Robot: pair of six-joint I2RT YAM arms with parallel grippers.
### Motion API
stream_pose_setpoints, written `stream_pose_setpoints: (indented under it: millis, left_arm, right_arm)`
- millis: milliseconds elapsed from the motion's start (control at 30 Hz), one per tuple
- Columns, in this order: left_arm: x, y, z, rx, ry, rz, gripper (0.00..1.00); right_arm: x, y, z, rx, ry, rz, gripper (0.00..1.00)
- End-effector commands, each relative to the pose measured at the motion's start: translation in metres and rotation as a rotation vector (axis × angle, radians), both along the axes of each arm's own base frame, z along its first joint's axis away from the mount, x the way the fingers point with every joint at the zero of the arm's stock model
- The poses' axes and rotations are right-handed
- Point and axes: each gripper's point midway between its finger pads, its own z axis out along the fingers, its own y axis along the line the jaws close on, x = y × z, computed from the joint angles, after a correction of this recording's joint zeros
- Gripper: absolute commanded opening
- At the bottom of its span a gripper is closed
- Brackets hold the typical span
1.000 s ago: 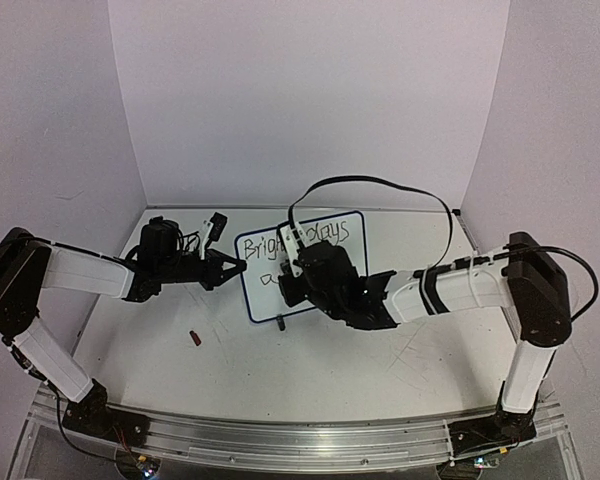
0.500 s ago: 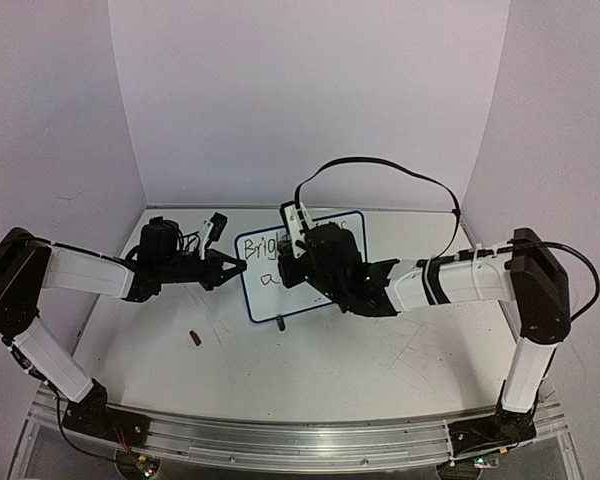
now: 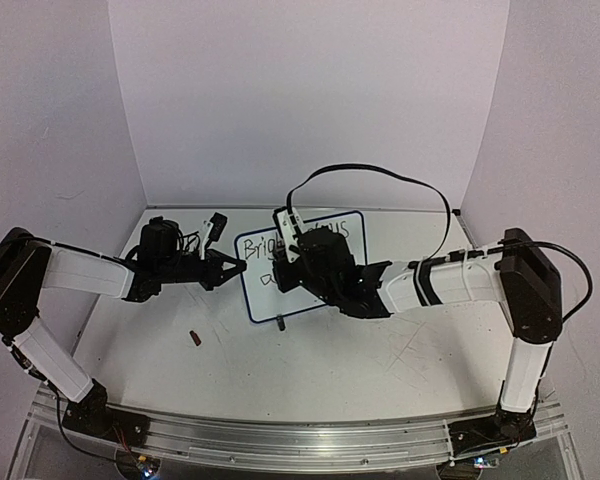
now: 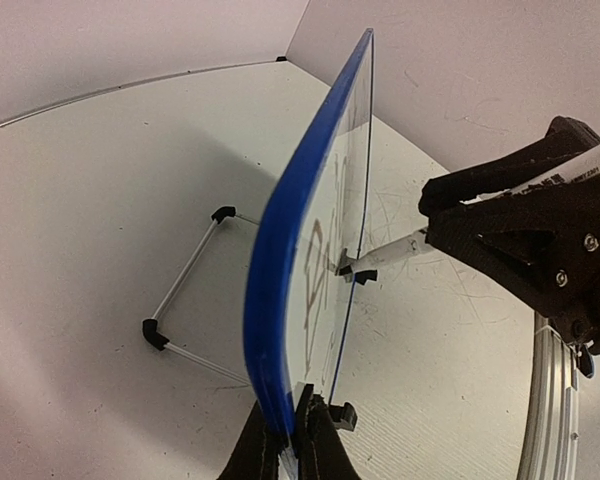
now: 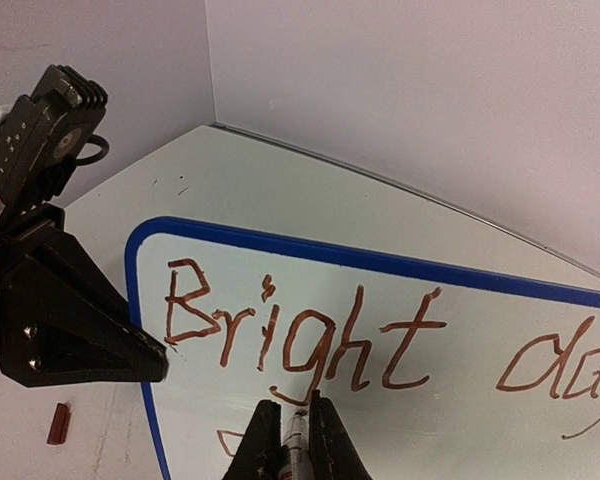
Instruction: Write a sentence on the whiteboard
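right wrist view, right gripper [image 5: 294,418] clenched on marker [image 5: 296,445], tip against the whiteboard [image 5: 460,300] under the sentence [image 5: 310,335], left gripper [image 5: 150,362] pinching the whiteboard's left edge

The whiteboard [image 5: 480,345] has a glossy, smooth white face, and its rim [image 4: 280,260] looks like smooth blue plastic with a slight sheen. The sentence [image 5: 298,350] is thin, streaky ink. The stand [image 4: 185,290] is slim bare metal rod with black plastic corners. The worktop [image 4: 450,340] is matt white, scuffed and scratched. The left end effector [image 4: 292,440] and right end effector [image 5: 292,435] are matt black plastic with small bright metal screws. The marker [image 4: 400,243] is smooth pale plastic with a printed label. The arm shells [image 3: 80,268] are glossy white plastic, and the front rail [image 3: 300,435] is ribbed metal.
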Motion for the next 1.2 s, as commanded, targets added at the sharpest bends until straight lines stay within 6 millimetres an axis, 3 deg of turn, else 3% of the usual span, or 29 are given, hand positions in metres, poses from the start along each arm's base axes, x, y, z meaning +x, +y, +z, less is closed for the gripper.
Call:
stream_pose_setpoints:
  millis: [0,633,1167]
  left_arm:
    - [0.021,0.015,0.003,0.056,-0.092,0.102,0.0]
    - [0.022,0.015,0.004,0.056,-0.094,0.102,0.0]
    - [0.021,0.016,0.003,0.059,-0.093,0.103,0.0]
  right_arm:
    - [0.008,0.002,0.002,-0.002,-0.01,-0.032,0.0]
    - [-0.007,-0.006,-0.036,-0.04,0.075,-0.036,0.0]
    - [-0.011,-0.003,-0.054,-0.06,0.111,-0.026,0.0]
